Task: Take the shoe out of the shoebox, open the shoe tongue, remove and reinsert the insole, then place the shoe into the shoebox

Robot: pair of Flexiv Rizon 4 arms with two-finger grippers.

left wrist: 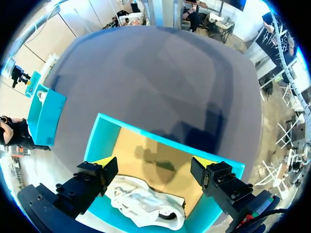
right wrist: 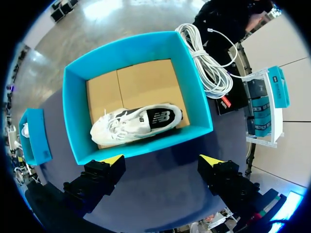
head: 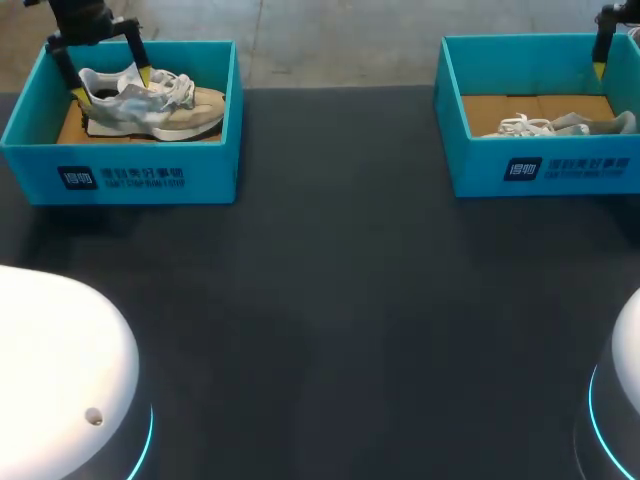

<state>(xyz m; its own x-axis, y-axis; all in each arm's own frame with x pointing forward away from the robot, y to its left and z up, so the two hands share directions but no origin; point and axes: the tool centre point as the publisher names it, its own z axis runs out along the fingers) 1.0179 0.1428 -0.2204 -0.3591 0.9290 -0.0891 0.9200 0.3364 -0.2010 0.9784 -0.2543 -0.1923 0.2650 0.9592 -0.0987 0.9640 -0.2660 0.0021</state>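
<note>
At the table's far left a teal shoebox (head: pixel 150 175) holds a grey, white and tan sneaker (head: pixel 160 105) standing upright. My left gripper (head: pixel 108 82) hangs open over its heel, one finger on each side and neither touching. From the left wrist, the left gripper (left wrist: pixel 154 165) spreads wide above the sneaker (left wrist: pixel 146 206) on the cardboard floor of the left box (left wrist: pixel 146 138). A second teal shoebox (head: pixel 540 165) at the far right holds a white sneaker (head: pixel 560 125) standing upright. My right gripper (right wrist: pixel 162 160) stays open high above that sneaker (right wrist: pixel 136 124) and its box (right wrist: pixel 146 48).
In the head view only one finger (head: pixel 603 45) of the right gripper shows, at the right box's far corner. Two white robot bases (head: pixel 60 370) stand at the near corners. A broad dark tabletop (head: pixel 340 300) lies between the boxes and the bases.
</note>
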